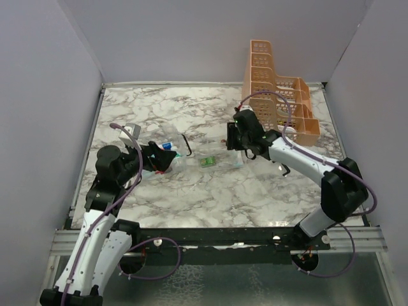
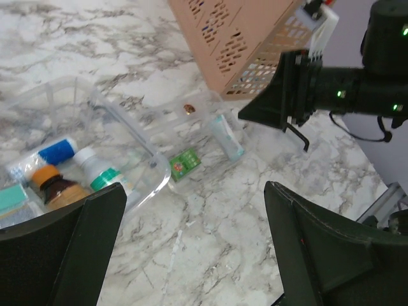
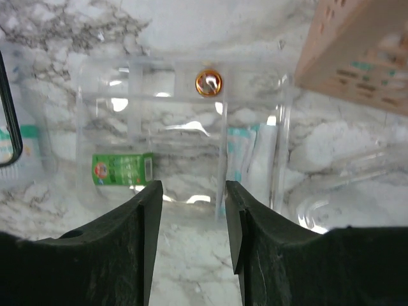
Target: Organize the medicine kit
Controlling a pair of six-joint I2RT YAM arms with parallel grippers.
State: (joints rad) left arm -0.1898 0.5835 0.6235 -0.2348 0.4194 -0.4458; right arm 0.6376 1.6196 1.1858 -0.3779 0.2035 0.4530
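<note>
Lying on the marble table [image 1: 191, 115], the clear divided tray [image 3: 159, 95] is found just beyond the tips of the right gripper [image 3: 191, 191]. The jaws are held apart with nothing between them. Whether the tips touch the tray's near edge cannot be told. Within the tray, a green packet [image 3: 121, 170] is noted in the near left compartment, a small copper-coloured round item [image 3: 208, 83] in a far compartment, and a white-and-teal tube [image 3: 245, 159] along the right side. The orange basket [image 3: 357, 51] is seen past the tray's far right corner. The left gripper [image 2: 191, 255] is held wide open and empty above the table, and the tray lies ahead of it, apart from both fingers. Beside the tray, nearer the left arm, a clear bin [image 2: 121, 121] is recorded. It holds a blue-capped item [image 2: 56, 153], a white bottle [image 2: 95, 169] with a green label, and a brown bottle [image 2: 54, 185] with an orange cap.
</note>
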